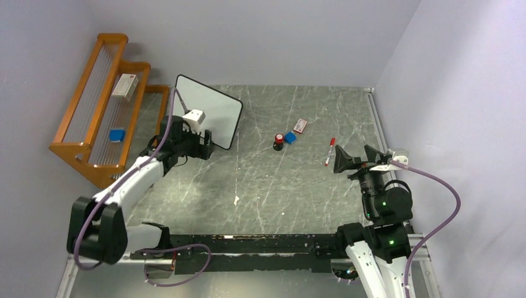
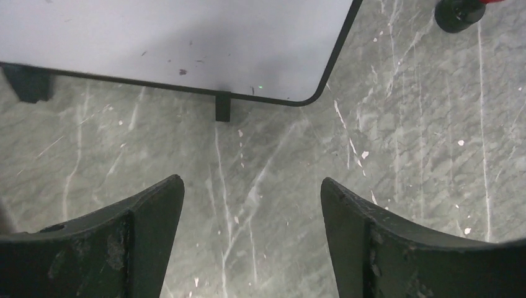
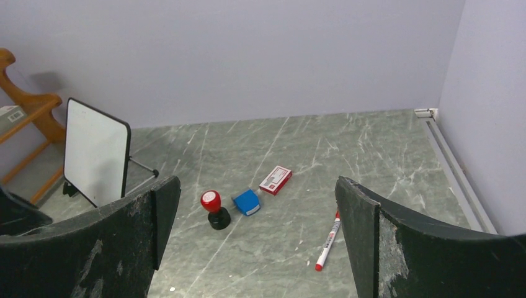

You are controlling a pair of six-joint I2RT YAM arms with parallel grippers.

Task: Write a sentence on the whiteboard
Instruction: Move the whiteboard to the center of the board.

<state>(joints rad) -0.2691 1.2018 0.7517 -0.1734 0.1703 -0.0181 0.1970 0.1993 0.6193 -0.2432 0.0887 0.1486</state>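
The whiteboard (image 1: pixel 208 108) stands tilted on its black feet at the back left of the table; it also shows in the left wrist view (image 2: pixel 180 43) and the right wrist view (image 3: pixel 96 149). Its face is blank apart from small specks. My left gripper (image 1: pixel 208 146) (image 2: pixel 251 192) is open and empty, just in front of the board's lower edge. A red-capped white marker (image 1: pixel 329 151) (image 3: pixel 327 239) lies on the table. My right gripper (image 1: pixel 356 160) (image 3: pixel 257 192) is open and empty, just right of the marker.
A red-topped black stamp (image 1: pixel 280 139) (image 3: pixel 214 208), a blue eraser (image 1: pixel 290 137) (image 3: pixel 247 201) and a small red-and-white box (image 1: pixel 300 125) (image 3: pixel 275 179) lie mid-table. An orange wooden rack (image 1: pixel 102 105) with a box and a blue item stands at the far left. Walls close the back and right.
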